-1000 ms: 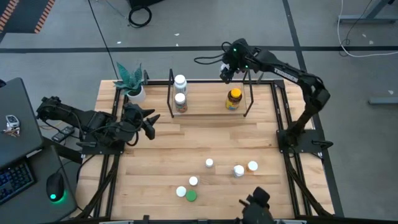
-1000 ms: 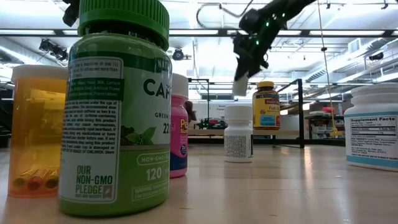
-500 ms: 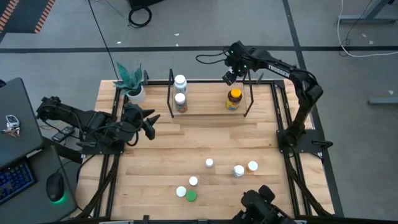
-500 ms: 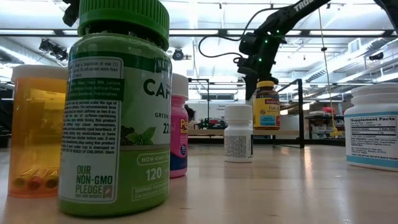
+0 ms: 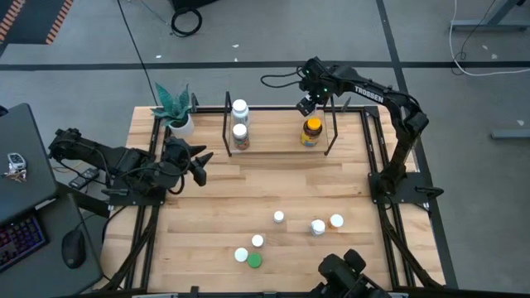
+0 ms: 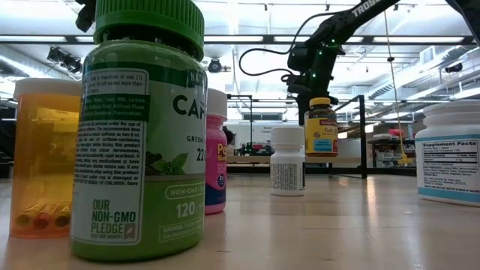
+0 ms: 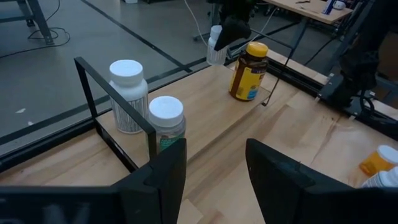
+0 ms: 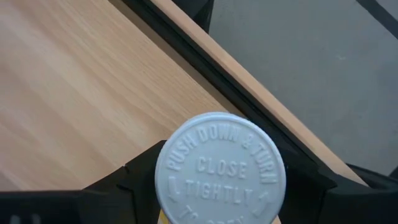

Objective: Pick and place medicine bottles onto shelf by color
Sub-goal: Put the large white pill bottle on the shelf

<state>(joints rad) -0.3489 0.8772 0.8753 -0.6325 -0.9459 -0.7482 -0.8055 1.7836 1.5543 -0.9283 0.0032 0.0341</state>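
The shelf point(image 5: 277, 136), a black rod rack on a pale wooden base, stands at the table's far side. Two white-capped bottles point(image 5: 240, 120) stand at its left end and the amber yellow-capped bottle point(image 5: 311, 131) near its right end. My right gripper point(image 5: 305, 105) is shut on a small white-capped bottle point(image 7: 215, 48) just beyond the amber bottle. My left gripper point(image 5: 201, 165) is open and empty at the table's left. Several loose bottles point(image 5: 279, 217), one green-capped point(image 5: 254, 260), stand near the front edge. My right gripper pinches the small bottle between its two fingers point(image 8: 134, 177), on the sides just under the white cap point(image 8: 221, 168). The cap faces the wrist camera. The bottle stands about upright below the gripper point(image 7: 215, 53), down on the shelf's base, near the shelf's far edge.
A potted plant point(image 5: 174, 108) stands at the far left corner beside the shelf. The shelf's upright end loops point(image 5: 333, 124) stand close to my right gripper. Bare wood lies between the shelf and the loose bottles at the front.
My right gripper has carried the small bottle a little toward the table's right edge and toward the amber bottle. In the low view the small bottle showed left of the amber bottle before; now it is hidden behind it.
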